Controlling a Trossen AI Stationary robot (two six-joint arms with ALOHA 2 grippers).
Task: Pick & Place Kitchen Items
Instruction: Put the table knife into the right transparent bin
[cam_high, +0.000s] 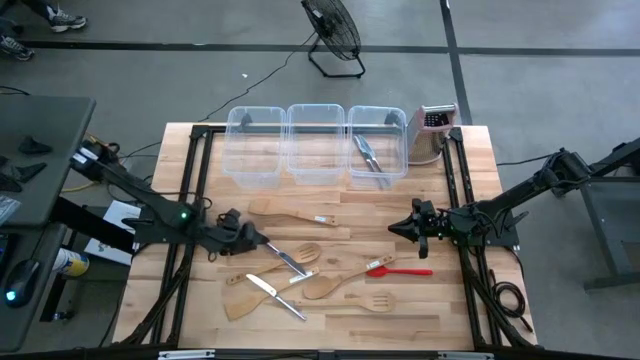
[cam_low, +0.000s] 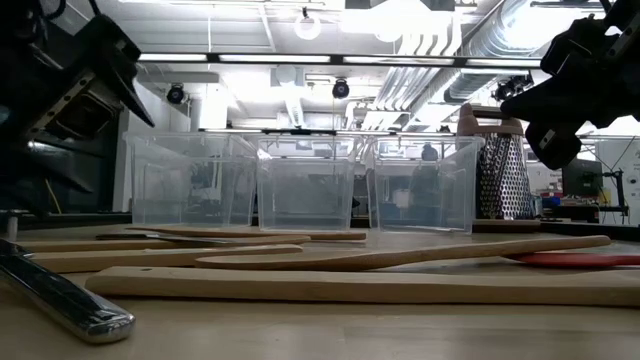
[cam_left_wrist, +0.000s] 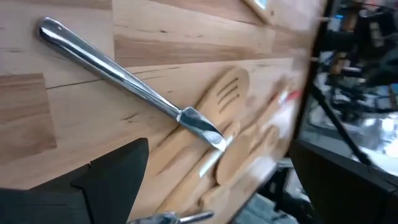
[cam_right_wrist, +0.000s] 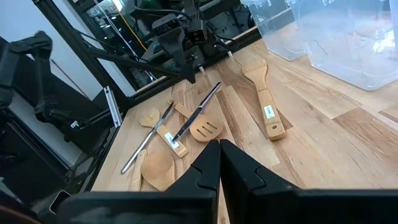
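The left claw hovers low beside the slim silver metal knife – its spread I cannot tell – likely lining up a pick, while the right claw, fingers pressed together, waits empty above the red spatula.

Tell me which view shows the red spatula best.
The high view: the red spatula lies in full on the table, just in front of the right gripper. The low view shows only a thin red sliver of it at the right edge. The left wrist view catches a blurred red bit; the right wrist view misses it.
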